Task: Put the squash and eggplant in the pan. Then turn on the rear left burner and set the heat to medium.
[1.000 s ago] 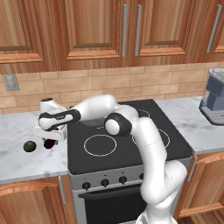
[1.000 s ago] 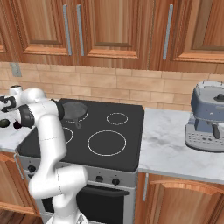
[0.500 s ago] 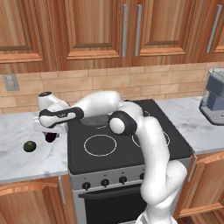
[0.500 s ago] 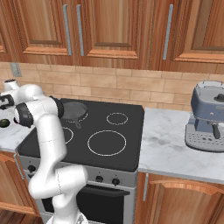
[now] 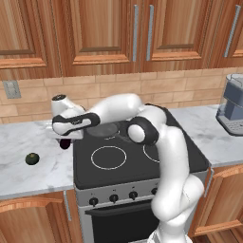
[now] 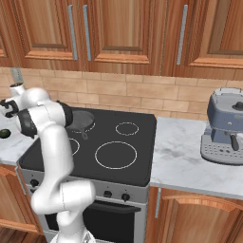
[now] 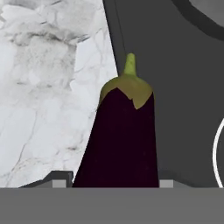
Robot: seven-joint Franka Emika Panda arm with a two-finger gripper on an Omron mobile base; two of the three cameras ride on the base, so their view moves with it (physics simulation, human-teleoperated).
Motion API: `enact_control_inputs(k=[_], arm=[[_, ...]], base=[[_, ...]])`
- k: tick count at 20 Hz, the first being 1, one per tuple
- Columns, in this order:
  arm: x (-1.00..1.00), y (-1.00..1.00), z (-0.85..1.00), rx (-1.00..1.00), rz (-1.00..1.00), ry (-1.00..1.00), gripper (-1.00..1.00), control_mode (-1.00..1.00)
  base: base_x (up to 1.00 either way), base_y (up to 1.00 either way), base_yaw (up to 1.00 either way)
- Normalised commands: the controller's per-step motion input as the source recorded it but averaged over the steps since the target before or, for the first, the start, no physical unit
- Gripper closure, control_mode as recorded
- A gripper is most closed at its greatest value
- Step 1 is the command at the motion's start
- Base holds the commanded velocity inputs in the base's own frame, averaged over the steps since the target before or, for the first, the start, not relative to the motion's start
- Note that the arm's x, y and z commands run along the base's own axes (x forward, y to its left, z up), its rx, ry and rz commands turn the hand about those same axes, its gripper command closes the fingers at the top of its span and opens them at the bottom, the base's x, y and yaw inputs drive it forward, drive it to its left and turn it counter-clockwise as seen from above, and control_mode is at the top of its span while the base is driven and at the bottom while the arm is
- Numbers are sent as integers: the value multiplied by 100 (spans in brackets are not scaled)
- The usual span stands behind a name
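Note:
My gripper point(image 5: 65, 139) is shut on the eggplant point(image 5: 65, 143), a glossy dark purple vegetable hanging just above the marble counter at the stove's left edge. In the hand view the eggplant point(image 7: 122, 140) stands between the fingertips point(image 7: 61, 180), its green stem pointing away. The squash point(image 5: 32, 159), a small dark green ball, lies on the counter to the left, also seen as the squash point(image 6: 4, 133). The dark grey pan point(image 5: 102, 129) sits on the rear left burner point(image 6: 89, 128), covering most of its white ring.
The black cooktop point(image 5: 142, 166) has a larger white ring point(image 5: 108, 157) at front left, and knobs point(image 5: 114, 198) line the stove front. A grey coffee machine point(image 6: 225, 128) stands on the right counter. Wooden cabinets hang above.
The hand has lifted slightly and shifted right toward the stove with the eggplant still in its grip. The squash has stayed where it was.

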Motion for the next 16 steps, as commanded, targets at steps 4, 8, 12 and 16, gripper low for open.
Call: enact_control_inputs(k=[4,8,12,16], arm=[[12,-41,1,0,8,0,100,-100],[17,-44,0,0,4,0,100,-100],[16,-46,0,0,3,0,100,-100],[16,-42,0,0,1,0,100,-100]], base=[[0,0,0],[0,0,0],[0,0,0],[0,0,0]])
